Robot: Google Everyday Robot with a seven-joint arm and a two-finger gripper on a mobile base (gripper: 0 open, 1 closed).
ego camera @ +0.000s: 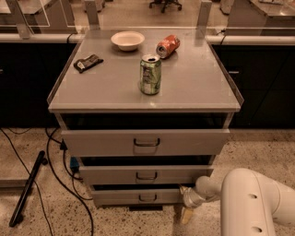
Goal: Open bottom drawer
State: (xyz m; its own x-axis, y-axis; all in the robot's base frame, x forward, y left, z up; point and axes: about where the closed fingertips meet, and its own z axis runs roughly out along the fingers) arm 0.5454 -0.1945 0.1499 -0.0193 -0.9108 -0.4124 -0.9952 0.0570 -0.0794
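While my pincer [185, 203] hangs low beside the right end of the bottom drawer [138, 197], it is open and empty. On the counter [193, 87] above, a green can [150, 74] stands upright; farther back, a red can [168, 46] lies tipped beside a white bowl [127, 40].

Office — swivel chair [165, 3], long counters [251, 40]

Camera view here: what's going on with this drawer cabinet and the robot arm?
A white robot arm reaches in from the lower right; its gripper sits low near the floor at the right end of the bottom drawer, well aside from the drawer's central handle. Contact with the drawer front cannot be told. On the cabinet top are an upright green can, a white bowl, a red can on its side and a dark packet.
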